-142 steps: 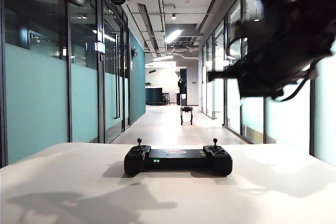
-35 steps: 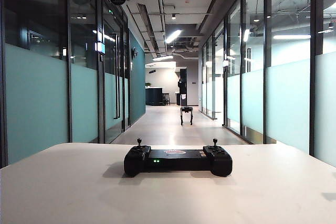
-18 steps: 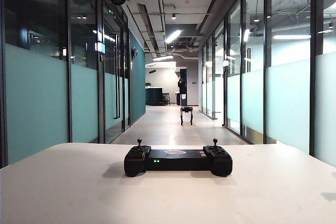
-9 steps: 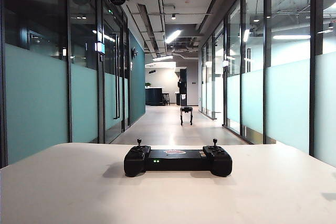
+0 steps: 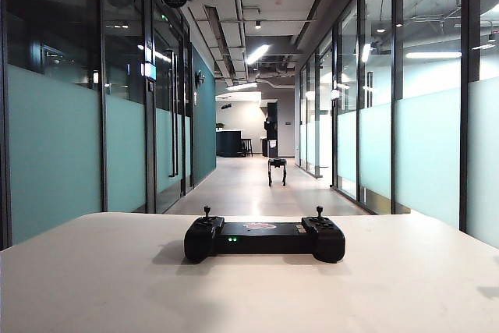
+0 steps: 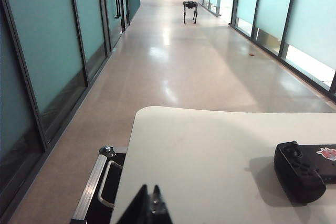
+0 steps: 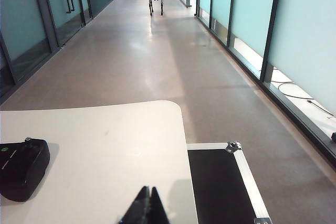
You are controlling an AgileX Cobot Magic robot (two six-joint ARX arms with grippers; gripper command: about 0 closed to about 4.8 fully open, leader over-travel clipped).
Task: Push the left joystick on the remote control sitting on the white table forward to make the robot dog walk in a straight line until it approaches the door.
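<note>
Black plastic against matte white: the remote control [image 5: 264, 239] lies level near the middle of the white table [image 5: 93, 286], its green lights facing the near edge. At far left the left gripper [image 6: 149, 208] hangs over the table's near left part, well apart from the controller, its two fingers pressed together on nothing. Next comes the left joystick [image 5: 207, 211], a thin upright stem with a small round knob rising from the controller's left bulge; its twin stands on the right bulge. Beyond the controller, far down the corridor floor, stands the robot dog [image 5: 277, 170], small and facing away, well short of the dark door area at the end. At far right the right gripper [image 7: 146, 208] sits over the table's near right part, also closed and empty, with a black case [image 7: 220, 187] on the floor beside the table.

The stick is probably light and sprung, and fragile under side load; the controller may slide on the smooth top. Contact is best made on the knob's near face with a closed fingertip, pushing gently away.
</note>
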